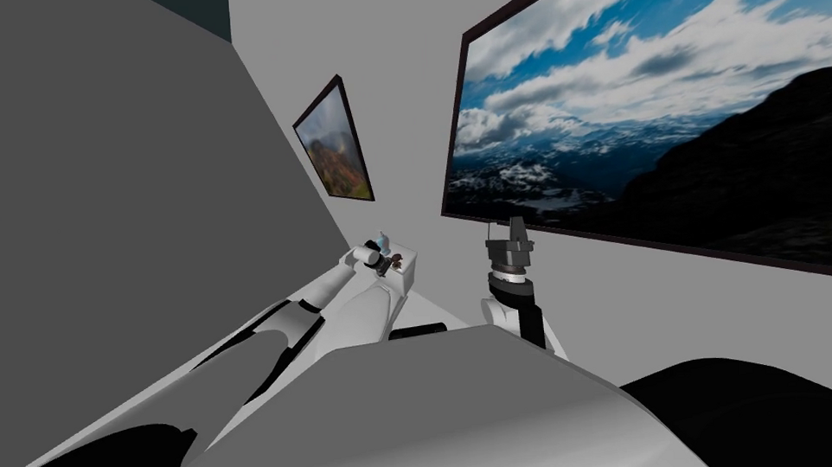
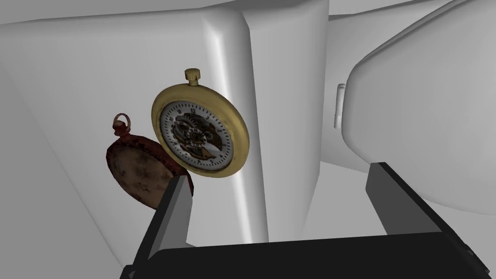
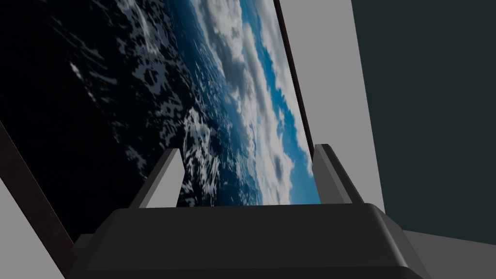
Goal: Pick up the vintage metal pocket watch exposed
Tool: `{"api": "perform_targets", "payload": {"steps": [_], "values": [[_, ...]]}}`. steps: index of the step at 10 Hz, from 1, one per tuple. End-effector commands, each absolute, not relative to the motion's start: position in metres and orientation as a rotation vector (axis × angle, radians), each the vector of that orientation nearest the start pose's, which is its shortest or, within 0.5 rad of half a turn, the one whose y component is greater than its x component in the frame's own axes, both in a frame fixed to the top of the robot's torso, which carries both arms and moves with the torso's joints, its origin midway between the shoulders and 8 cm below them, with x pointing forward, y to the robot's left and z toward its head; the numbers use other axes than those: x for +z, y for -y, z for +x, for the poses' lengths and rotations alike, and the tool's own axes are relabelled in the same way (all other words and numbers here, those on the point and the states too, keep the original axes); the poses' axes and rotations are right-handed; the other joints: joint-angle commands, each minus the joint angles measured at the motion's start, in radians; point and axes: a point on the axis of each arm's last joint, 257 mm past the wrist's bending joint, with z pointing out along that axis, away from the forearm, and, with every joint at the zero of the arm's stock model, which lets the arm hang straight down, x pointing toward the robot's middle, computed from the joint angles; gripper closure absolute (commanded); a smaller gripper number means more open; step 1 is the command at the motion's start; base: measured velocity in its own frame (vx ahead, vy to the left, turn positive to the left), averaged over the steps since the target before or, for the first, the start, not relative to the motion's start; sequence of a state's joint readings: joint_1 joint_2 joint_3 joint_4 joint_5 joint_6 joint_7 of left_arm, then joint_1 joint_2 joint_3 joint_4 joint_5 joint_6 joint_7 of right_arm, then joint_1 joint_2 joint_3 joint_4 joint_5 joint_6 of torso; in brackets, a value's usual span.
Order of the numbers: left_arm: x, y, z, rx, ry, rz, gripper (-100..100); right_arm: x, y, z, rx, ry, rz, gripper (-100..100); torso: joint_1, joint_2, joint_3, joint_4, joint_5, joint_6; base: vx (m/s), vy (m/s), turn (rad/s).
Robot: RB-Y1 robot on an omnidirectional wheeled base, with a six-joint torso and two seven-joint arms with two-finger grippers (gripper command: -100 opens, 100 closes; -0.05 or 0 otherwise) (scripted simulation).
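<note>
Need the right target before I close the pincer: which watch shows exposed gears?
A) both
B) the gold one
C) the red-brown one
B: the gold watch shows a dial with open gearwork; the red-brown watch beside it shows a plain mottled face.

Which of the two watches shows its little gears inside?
The gold pocket watch: its white dial is cut open over brass gears. The rusty red-brown watch beside it shows just a plain, stained cover.

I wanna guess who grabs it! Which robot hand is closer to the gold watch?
Left. The left hand is open right by the gold watch; the right hand is held up, well apart from it.
</note>
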State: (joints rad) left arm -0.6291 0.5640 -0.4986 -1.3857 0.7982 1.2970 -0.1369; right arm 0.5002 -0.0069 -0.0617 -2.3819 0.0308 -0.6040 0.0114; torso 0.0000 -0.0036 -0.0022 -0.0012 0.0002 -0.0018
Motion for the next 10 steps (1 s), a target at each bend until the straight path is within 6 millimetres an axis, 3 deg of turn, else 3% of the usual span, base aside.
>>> {"api": "perform_targets", "payload": {"steps": [1, 7, 8, 9, 10], "values": [[-0.326, -0.166, 0.494, -0.460, -2.628, -1.274, -100, 0.086, 0.281, 0.299, 1.254, -0.498, 0.450, 0, 0.000, 0.000, 0.000, 0.000, 0.000, 0.000, 0.041, -0.001, -0.014], [-0.326, -0.137, 0.467, -0.370, -2.745, -1.230, -100, 0.086, 0.281, 0.299, 1.254, -0.498, 0.451, 0, -0.002, -0.002, -0.001, 0.000, -0.001, 0.000, 0.076, -0.018, -0.028], [-0.326, -0.139, 0.471, -0.381, -2.732, -1.236, -100, 0.086, 0.281, 0.299, 1.254, -0.498, 0.451, 0, -0.004, -0.004, -0.002, -0.001, -0.001, 0.000, 0.055, -0.022, -0.007], [-0.326, -0.139, 0.470, -0.378, -2.735, -1.235, 0, 0.086, 0.281, 0.299, 1.254, -0.498, 0.450, 0, -0.002, -0.001, -0.001, -0.001, -0.001, 0.000, 0.009, -0.004, 0.002], [-0.337, -0.139, 0.471, -0.380, -2.727, -1.244, -100, 0.086, 0.281, 0.299, 1.254, -0.498, 0.450, 0, -0.001, 0.001, 0.001, 0.000, 0.000, 0.000, 0.009, -0.001, -0.061]]}}
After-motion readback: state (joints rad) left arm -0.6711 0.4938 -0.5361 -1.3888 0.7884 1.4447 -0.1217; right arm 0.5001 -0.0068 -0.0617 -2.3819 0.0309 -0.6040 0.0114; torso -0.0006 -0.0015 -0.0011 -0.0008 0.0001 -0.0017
